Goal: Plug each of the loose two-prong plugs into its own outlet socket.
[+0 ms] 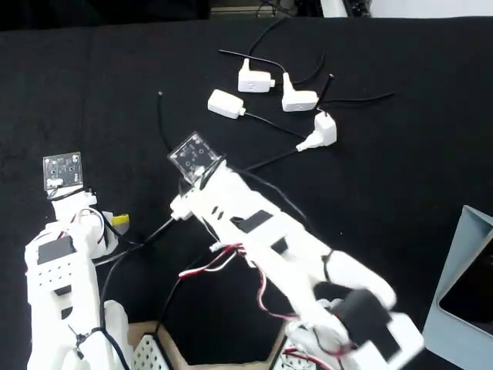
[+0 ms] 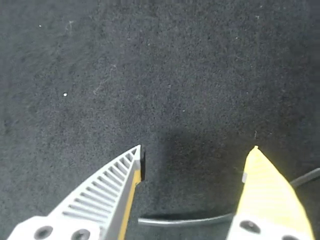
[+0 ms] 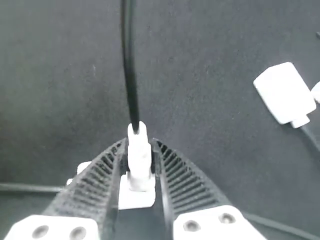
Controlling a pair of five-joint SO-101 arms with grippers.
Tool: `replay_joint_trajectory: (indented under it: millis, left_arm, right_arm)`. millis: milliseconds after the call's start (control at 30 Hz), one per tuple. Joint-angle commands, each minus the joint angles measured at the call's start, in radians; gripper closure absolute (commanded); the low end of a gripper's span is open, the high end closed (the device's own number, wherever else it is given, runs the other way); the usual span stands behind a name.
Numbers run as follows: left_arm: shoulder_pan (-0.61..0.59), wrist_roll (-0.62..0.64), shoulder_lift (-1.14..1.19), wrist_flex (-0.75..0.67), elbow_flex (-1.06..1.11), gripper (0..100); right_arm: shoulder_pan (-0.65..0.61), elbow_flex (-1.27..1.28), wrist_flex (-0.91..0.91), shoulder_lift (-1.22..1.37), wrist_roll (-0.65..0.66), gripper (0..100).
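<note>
The right end effector (image 3: 138, 145) pinches a white plug (image 3: 138, 162); the left end effector (image 2: 197, 149) is spread over the table (image 2: 150, 60). The grey bin's (image 1: 456, 266) contents are unclear.

Two white plastic arms, the left arm (image 1: 62, 285) and the right arm (image 1: 269, 247), each wear a square dark marker plate (image 1: 62, 171) at the wrist. Red-and-white wires (image 1: 212, 266) and black cables (image 1: 127, 258) trail along their links. The jaws are ribbed and triangular, with round screw holes (image 2: 42, 231) at the base; one on the left arm is yellow.
</note>
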Motion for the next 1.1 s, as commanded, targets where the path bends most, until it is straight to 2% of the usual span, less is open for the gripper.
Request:
replay_joint_trajectory:
  millis: [0, 100, 233, 533, 733, 933, 1067]
  left_arm:
    - [0.039, 0.009, -0.028, -0.011, -0.059, 68]
    - [0.073, 0.031, -0.028, -0.009, -0.099, 68]
    - [0.116, 0.124, -0.028, -0.015, -0.168, 68]
    - [0.242, 0.253, -0.023, -0.017, -0.314, 68]
    - [0.351, 0.315, -0.028, -0.015, -0.351, 68]
    - [0.424, 0.348, -0.038, 0.003, -0.343, 68]
    - [0.467, 0.347, -0.140, 0.089, -0.341, 68]
  right_arm:
    - [0.018, -0.035, 0.078, -0.120, -0.040, 98.7]
    - [0.015, -0.036, 0.130, -0.173, -0.072, 98.7]
    - [-0.035, -0.012, 0.198, -0.240, -0.074, 98.7]
    - [-0.133, 0.073, 0.301, -0.460, -0.074, 98.7]
    - [-0.169, 0.077, 0.370, -0.516, -0.074, 98.7]
    - [-0.144, 0.079, 0.376, -0.516, -0.074, 98.7]
    - [-0.109, 0.079, 0.374, -0.516, -0.074, 98.7]
